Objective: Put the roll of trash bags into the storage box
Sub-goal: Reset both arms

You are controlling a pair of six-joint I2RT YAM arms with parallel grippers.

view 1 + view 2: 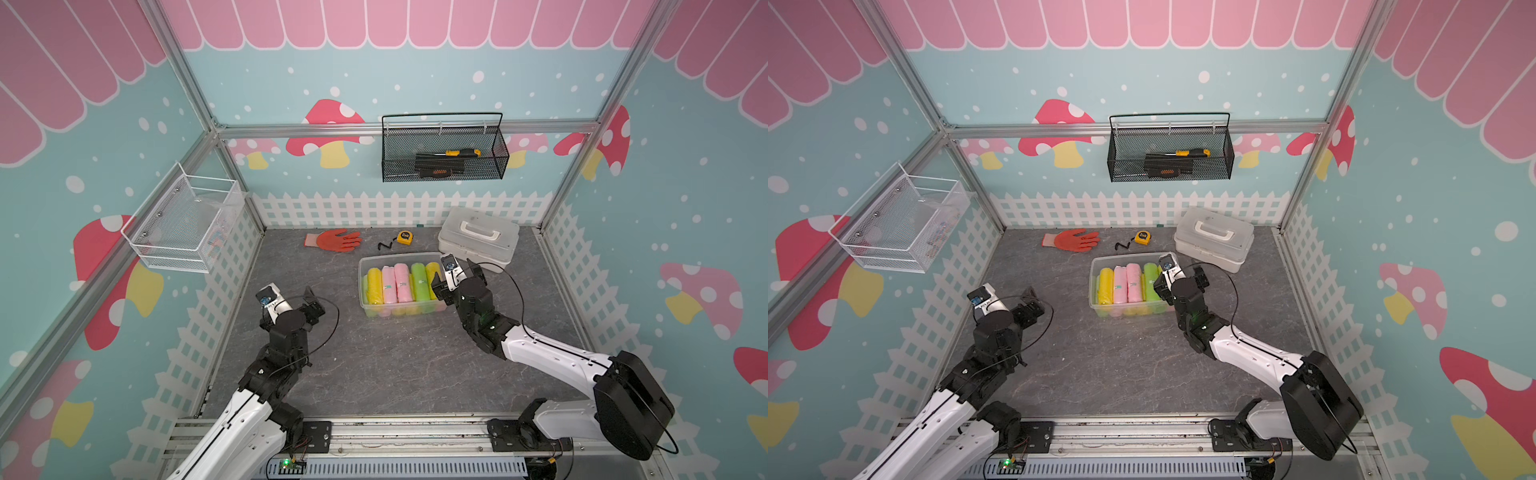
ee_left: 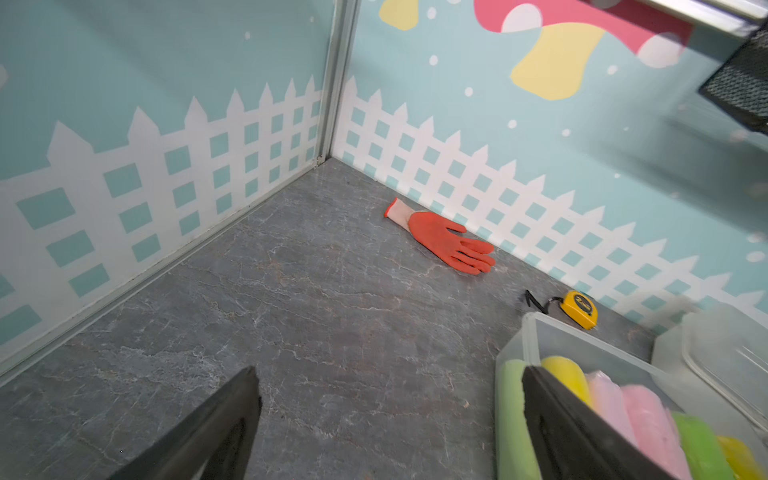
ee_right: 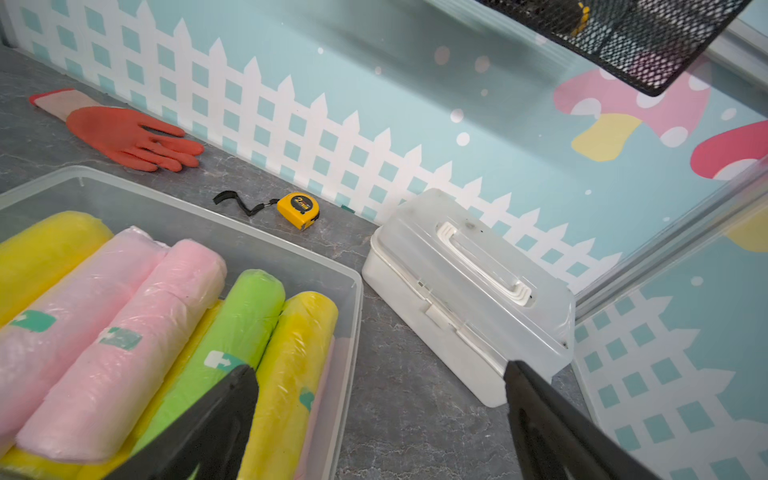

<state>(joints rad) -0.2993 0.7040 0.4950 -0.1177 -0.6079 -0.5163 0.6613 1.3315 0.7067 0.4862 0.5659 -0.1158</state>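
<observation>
- my right gripper: jaws spread wide, nothing between them. It straddles the right-hand wall of the clear rectangular plastic storage box, with one finger over the rolls and the other outside, over the floor by the case.
- The inner finger isn't touching a roll.
- yellow roll of trash bags lies inside the box, top layer, far right, against the lime-green roll.
- Beyond the green one are two pink rolls, then another yellow roll at the left end. More rolls show underneath through the front wall in both top views.
- my left gripper: jaws also wide apart and empty. It's over the bare grey marbled tabletop, near the box's left side and not touching it.
- opaque white plastic case with a handle sits lid shut just beside the box's far right corner.
- orange work glove and yellow tape measure lie flat by the back wall, apart from the box.
- black wire-mesh basket hangs on the back wall with a yellow-handled screwdriver inside.
- white mesh basket hangs on the left wall.
</observation>
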